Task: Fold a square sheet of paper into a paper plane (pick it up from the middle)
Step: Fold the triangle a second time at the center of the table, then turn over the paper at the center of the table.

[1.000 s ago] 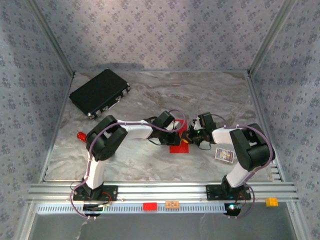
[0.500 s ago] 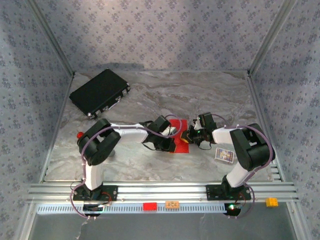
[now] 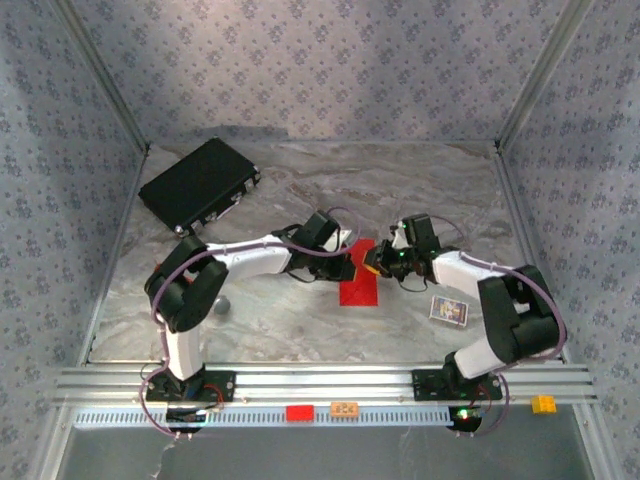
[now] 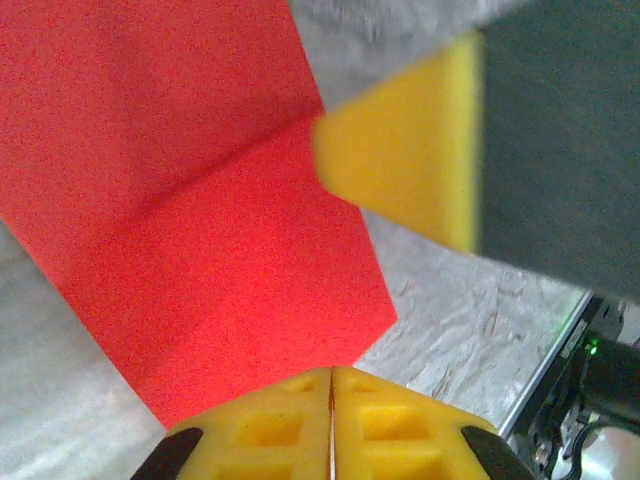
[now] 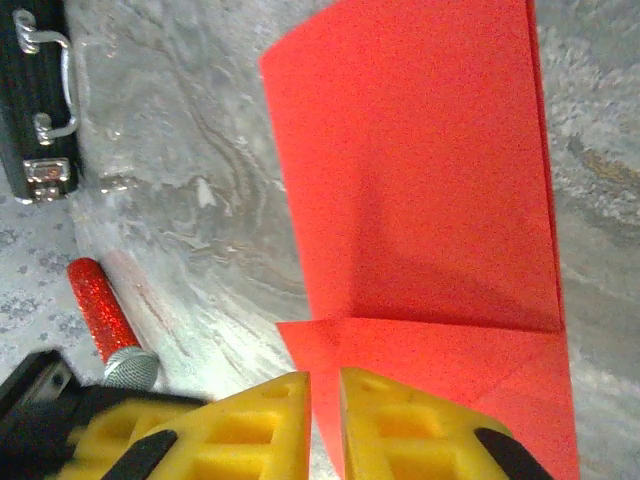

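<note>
Fingertips of the left gripper (image 4: 330,378) are pressed tight together, their tips set at the near edge of the red paper (image 3: 358,288). The right gripper (image 5: 324,380) stands a narrow slit apart over a folded corner of the same sheet; I can't tell whether either one actually touches it. The left arm (image 3: 250,255) stretches low and long across the marbled table (image 3: 300,190). The right arm (image 3: 470,272) doubles back at its elbow, so the two grippers meet nose to nose near the middle. The paper lies on the table just below them, bright red, folded into a narrow strip. One straight crease runs across it and one corner is turned in.
</note>
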`<action>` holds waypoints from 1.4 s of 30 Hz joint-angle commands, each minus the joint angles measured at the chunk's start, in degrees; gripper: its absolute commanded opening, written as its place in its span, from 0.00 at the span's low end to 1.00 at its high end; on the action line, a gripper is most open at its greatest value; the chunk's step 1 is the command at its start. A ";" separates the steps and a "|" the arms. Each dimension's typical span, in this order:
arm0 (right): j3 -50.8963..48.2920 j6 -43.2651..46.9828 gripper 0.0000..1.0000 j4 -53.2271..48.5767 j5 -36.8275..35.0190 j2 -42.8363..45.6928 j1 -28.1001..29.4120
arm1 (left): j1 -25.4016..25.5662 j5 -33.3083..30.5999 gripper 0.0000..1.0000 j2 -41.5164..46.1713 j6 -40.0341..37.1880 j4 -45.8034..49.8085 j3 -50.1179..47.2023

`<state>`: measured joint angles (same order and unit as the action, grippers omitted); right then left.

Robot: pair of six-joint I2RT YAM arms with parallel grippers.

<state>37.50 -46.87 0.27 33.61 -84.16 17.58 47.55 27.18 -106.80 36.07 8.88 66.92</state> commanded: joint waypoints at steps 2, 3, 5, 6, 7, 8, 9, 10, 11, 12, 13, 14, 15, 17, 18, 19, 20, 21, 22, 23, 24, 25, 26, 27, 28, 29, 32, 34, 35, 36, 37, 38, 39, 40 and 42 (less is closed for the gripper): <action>-3.22 0.48 0.19 -7.17 -3.49 4.77 -0.78 | -0.89 -1.05 0.08 -3.24 -2.02 1.37 3.40; -4.45 -0.19 0.20 -7.10 -3.80 5.77 -0.81 | -1.04 -1.03 0.08 -3.93 -2.35 1.93 4.01; -6.72 -1.43 0.21 -6.70 -3.70 7.66 -0.56 | -1.13 -0.98 0.08 -5.07 -2.93 2.52 4.75; -7.68 -2.11 0.22 -6.51 -3.62 8.63 -0.32 | -1.16 -1.03 0.08 -5.60 -3.10 2.54 4.89; -8.36 -2.65 0.23 -6.63 -3.80 9.47 -0.01 | -1.20 -1.14 0.08 -5.97 -3.20 2.53 4.95; -8.80 -2.87 0.24 -6.90 -3.90 10.04 0.32 | -1.30 -1.25 0.08 -6.20 -3.36 2.53 5.00; -9.22 -3.11 0.25 -7.42 -4.02 10.53 0.62 | -1.28 -1.70 0.08 -6.67 -3.63 2.75 5.14; -9.49 -3.20 0.27 -7.64 -3.91 10.90 0.93 | -1.29 -1.99 0.08 -7.18 -3.99 3.22 5.48; -9.68 -3.26 0.28 -7.77 -3.83 11.09 1.16 | -1.27 -2.18 0.08 -7.68 -4.16 3.54 5.72; -9.78 -3.42 0.30 -8.03 -3.72 11.21 1.45 | -1.24 -2.36 0.08 -8.29 -4.41 3.91 5.84; -9.77 -3.63 0.31 -8.31 -3.80 11.21 1.81 | -1.30 -2.32 0.08 -8.82 -4.53 4.12 5.78; -9.72 -3.74 0.32 -8.64 -3.80 11.15 2.06 | -1.25 -2.32 0.08 -9.15 -4.53 4.03 5.58; -9.68 -3.82 0.34 -9.00 -3.84 11.05 2.32 | -1.28 -2.31 0.07 -9.42 -4.45 3.90 5.22; -9.37 -3.86 0.35 -9.86 -4.00 10.66 2.75 | -1.32 -2.33 0.07 -9.74 -4.46 3.98 4.59; -9.45 -3.88 0.36 -9.92 -4.12 10.43 2.98 | -1.27 -2.38 0.06 -9.93 -4.44 4.00 4.24; -9.46 -4.04 0.37 -9.91 -4.27 10.40 3.07 | -1.20 -2.39 0.06 -9.92 -4.37 3.80 3.82; -9.46 -4.17 0.39 -9.89 -4.44 10.25 3.17 | -1.18 -2.32 0.06 -9.91 -4.28 3.64 3.46; -9.46 -4.28 0.40 -9.79 -4.45 10.05 3.25 | -1.22 -2.31 0.06 -9.76 -4.21 3.52 3.08; -9.44 -4.23 0.41 -9.79 -4.52 9.77 3.31 | -1.13 -2.42 0.06 -9.66 -4.17 3.42 2.73; -9.36 -4.28 0.42 -9.65 -4.45 9.43 3.41 | -1.08 -2.37 0.06 -9.57 -4.17 3.29 2.47; -9.30 -4.27 0.43 -9.26 -4.27 9.15 3.42 | -1.10 -2.39 0.05 -9.48 -4.09 3.09 2.15; -9.28 -4.36 0.44 -8.99 -4.30 8.83 3.55 | -1.14 -2.35 0.06 -9.39 -4.08 2.98 1.91; -9.20 -4.40 0.45 -8.50 -4.20 8.50 3.67 | -1.10 -2.37 0.06 -9.38 -4.03 2.90 1.77; -9.14 -4.53 0.46 -8.15 -4.18 8.20 3.81 | -1.12 -2.37 0.06 -9.39 -4.02 2.84 1.73; -9.04 -4.53 0.47 -7.80 -4.15 7.73 3.94 | -1.13 -2.32 0.06 -9.39 -4.01 2.89 1.77; -9.02 -4.49 0.48 -7.51 -4.10 7.38 4.03 | -1.17 -2.34 0.06 -9.39 -4.07 2.89 1.69; -8.51 -4.30 0.50 -6.86 -4.32 5.66 4.36 | -1.12 -2.44 0.05 -9.39 -4.14 2.81 1.66; -8.27 -4.44 0.50 -6.09 -4.44 4.45 4.49 | -1.08 -2.32 0.05 -9.39 -4.00 2.80 1.75; -8.15 -4.50 0.50 -5.50 -4.33 3.97 4.56 | -1.14 -2.31 0.05 -9.30 -4.05 2.80 1.73; -7.98 -4.56 0.51 -4.79 -4.17 3.42 4.70 | -1.09 -2.31 0.05 -9.26 -4.08 2.80 1.73; -7.89 -4.89 0.50 -3.91 -3.95 2.97 4.84 | -1.12 -2.30 0.05 -9.21 -4.08 2.76 1.73; -7.88 -5.26 0.50 -2.99 -4.02 2.76 4.89 | -1.12 -2.34 0.05 -9.21 -4.13 2.80 1.73; -7.88 -5.63 0.50 -2.06 -4.19 2.64 5.00 | -1.13 -2.39 0.05 -9.21 -4.09 2.80 1.72; -7.72 -5.84 0.50 -1.48 -4.22 2.45 5.00 | -1.13 -2.39 0.05 -9.21 -4.09 2.80 1.72; -7.20 -6.03 0.51 -0.65 -4.28 2.16 4.92 | -1.12 -2.38 0.05 -9.12 -4.08 2.81 1.64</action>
<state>29.19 -52.12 -5.85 30.85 -79.68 21.67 46.37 25.69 -115.63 32.80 9.19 70.32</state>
